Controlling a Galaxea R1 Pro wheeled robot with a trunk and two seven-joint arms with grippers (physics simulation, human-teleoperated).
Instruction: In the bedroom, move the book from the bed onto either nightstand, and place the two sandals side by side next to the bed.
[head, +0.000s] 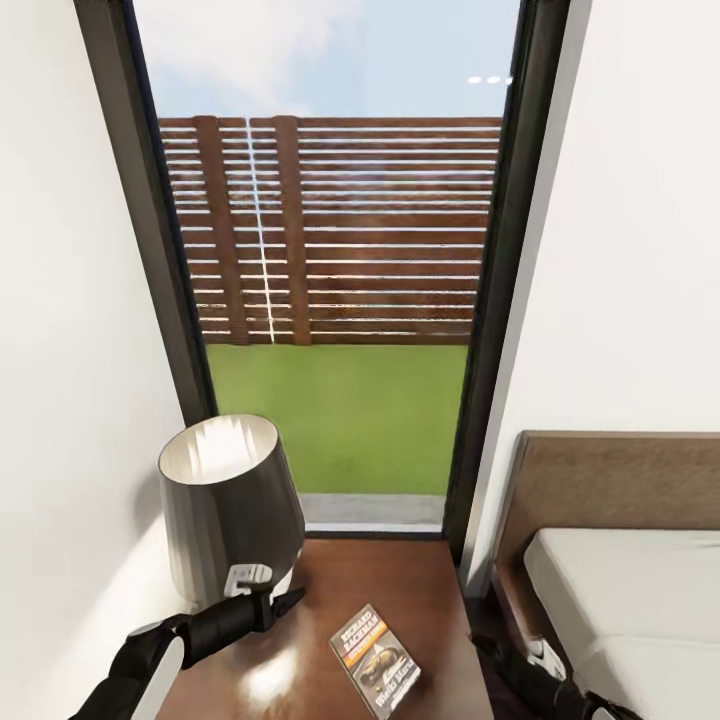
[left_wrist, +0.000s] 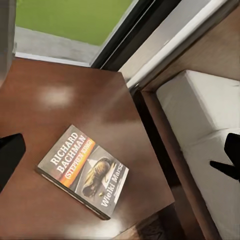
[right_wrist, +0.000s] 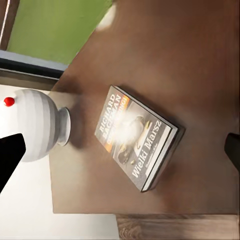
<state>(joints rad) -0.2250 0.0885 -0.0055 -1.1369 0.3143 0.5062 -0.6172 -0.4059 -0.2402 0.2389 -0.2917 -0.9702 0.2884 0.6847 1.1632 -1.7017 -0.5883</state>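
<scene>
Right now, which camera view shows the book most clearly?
The left wrist view: the book lies whole on the nightstand, cover text sharp. The right wrist view shows it whole, but glare whitens its cover. In the head view it is small, near the lower edge.

The book (left_wrist: 83, 171) lies flat on the glossy brown nightstand (left_wrist: 60, 100), beside the pale-mattressed bed (left_wrist: 200, 115) below the window (left_wrist: 75, 20).
</scene>
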